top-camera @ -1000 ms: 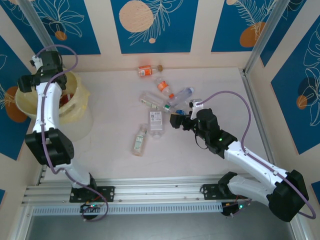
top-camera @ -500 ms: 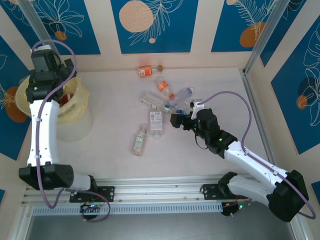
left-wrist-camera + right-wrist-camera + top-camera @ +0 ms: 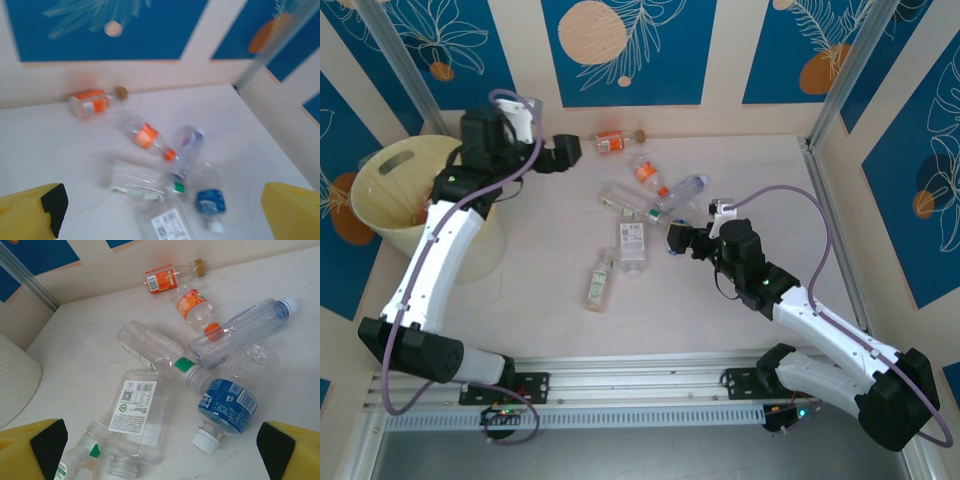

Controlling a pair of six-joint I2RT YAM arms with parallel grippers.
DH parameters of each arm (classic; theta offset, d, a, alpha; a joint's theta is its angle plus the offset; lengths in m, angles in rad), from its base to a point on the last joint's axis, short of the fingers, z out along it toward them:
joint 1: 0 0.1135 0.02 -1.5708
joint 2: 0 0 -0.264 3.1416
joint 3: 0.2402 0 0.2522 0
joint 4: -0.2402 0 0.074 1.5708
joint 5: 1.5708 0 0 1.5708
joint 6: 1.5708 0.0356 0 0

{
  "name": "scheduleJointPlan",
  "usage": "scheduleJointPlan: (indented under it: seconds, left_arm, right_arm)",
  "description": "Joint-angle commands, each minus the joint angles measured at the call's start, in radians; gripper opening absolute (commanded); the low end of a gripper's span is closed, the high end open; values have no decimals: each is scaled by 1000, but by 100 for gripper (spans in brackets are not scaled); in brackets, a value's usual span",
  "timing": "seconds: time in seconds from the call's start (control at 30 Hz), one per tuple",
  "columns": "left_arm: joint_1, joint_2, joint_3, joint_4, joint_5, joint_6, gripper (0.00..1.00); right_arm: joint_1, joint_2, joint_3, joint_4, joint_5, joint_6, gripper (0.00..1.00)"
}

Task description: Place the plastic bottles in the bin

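The left gripper hangs with its jaws spread wide and nothing between them, over the back of the table, between the bin and the scattered bottles. The right gripper is spread and empty too, well above the table beside the cluster at mid-table.

I judge the task to be well short of done. The bin sits at the far left corner, and its contents are mostly hidden (a hint of orange low inside, too little to name). Seven bottles lie on their sides on the table:
- the flat white-label bottle, the largest
- the long clear bottle
- the blue-label bottle
- the green-cap bottle
- the orange-cap bottle
- the brown-cap bottle, by the back wall
- the small green-label bottle, nearest the arms and apart from the rest

The left arm rises from its base, crosses the bin's right side and bends rightward toward the brown-cap bottle. The right arm reaches diagonally from the lower right, with its wrist facing the blue-label bottle.
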Motion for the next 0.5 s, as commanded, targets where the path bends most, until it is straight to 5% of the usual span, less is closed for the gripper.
scheduleJointPlan:
  seconds: [0.0,0.23,0.47]
  left_arm:
    - [-78,23,-36,-38,36,-5,100]
    - [-241,120,-63,-378,-141,133,100]
    - [-413,124,-291,-337,-329,21,100]
  right_arm:
    - [-9,-20,-10,3,32,29,100]
    - [-16,-23,-6,-34,41,69,100]
    - [-21,-24,-12,-58,25,97,100]
